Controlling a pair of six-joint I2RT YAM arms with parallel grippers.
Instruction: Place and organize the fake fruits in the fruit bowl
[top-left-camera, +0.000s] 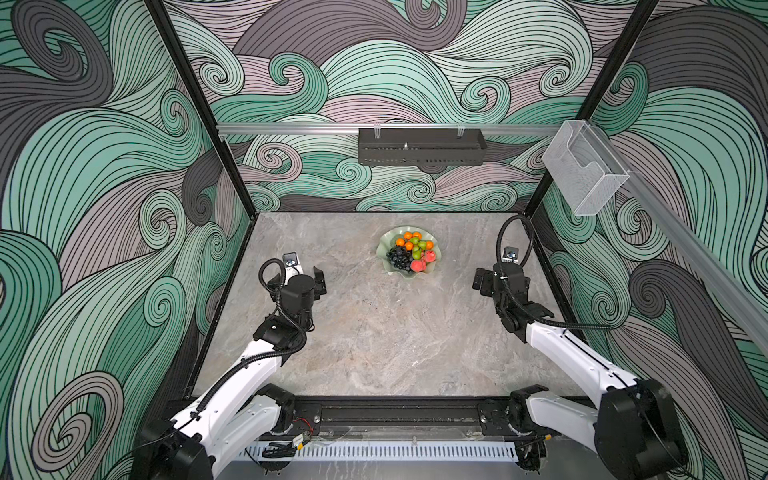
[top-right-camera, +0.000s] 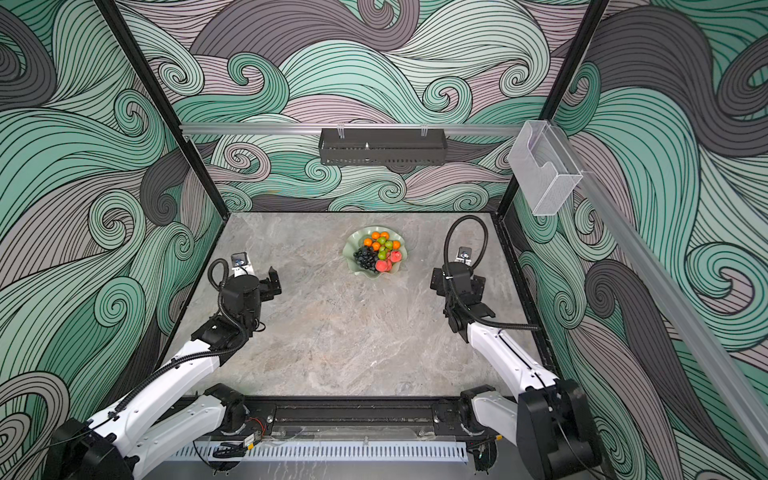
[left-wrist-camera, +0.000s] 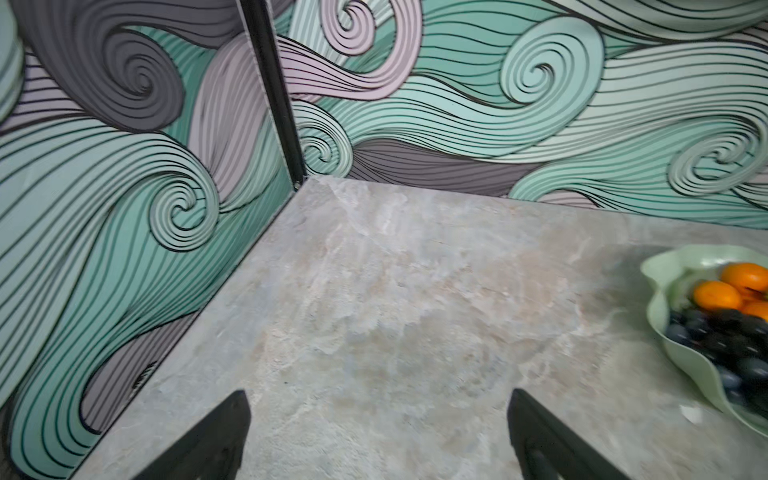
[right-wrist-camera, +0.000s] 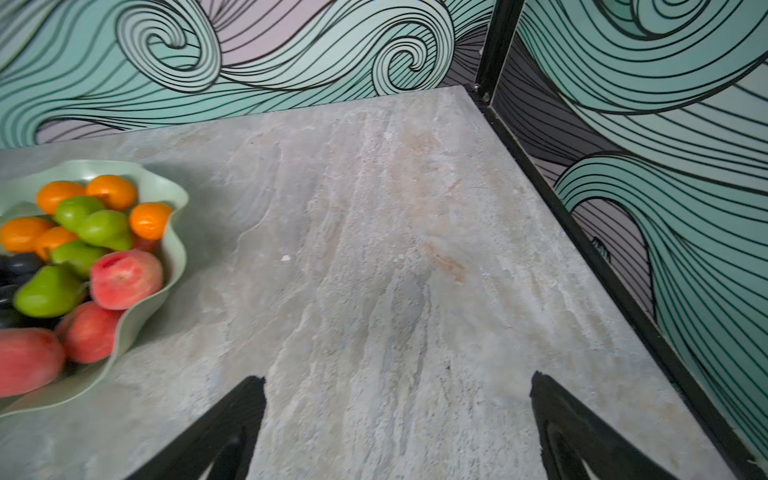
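Observation:
The fruit bowl (top-left-camera: 387, 239) (top-right-camera: 353, 242), pale green with a wavy rim, stands at the back middle of the stone table. In it lie the fake fruits: oranges (top-left-camera: 408, 235) and green pears (top-left-camera: 416, 242) at the back, peaches (top-left-camera: 429, 256) at the front right, a dark grape bunch (top-left-camera: 398, 258) at the front left. My left gripper (top-left-camera: 296, 276) (left-wrist-camera: 379, 392) hovers open and empty to the left of the bowl. On the bowl's right, my right gripper (top-left-camera: 503, 276) (right-wrist-camera: 397, 376) is also open and empty. Each wrist view catches the bowl (left-wrist-camera: 665, 266) (right-wrist-camera: 172, 266) at its edge.
A black perforated basket (top-left-camera: 420, 146) hangs on the back wall rail. A silver-white mesh holder (top-left-camera: 584, 166) sits on the right wall rail. Patterned walls and black frame posts close the table on three sides. A white cable duct (top-left-camera: 386, 451) runs along the front.

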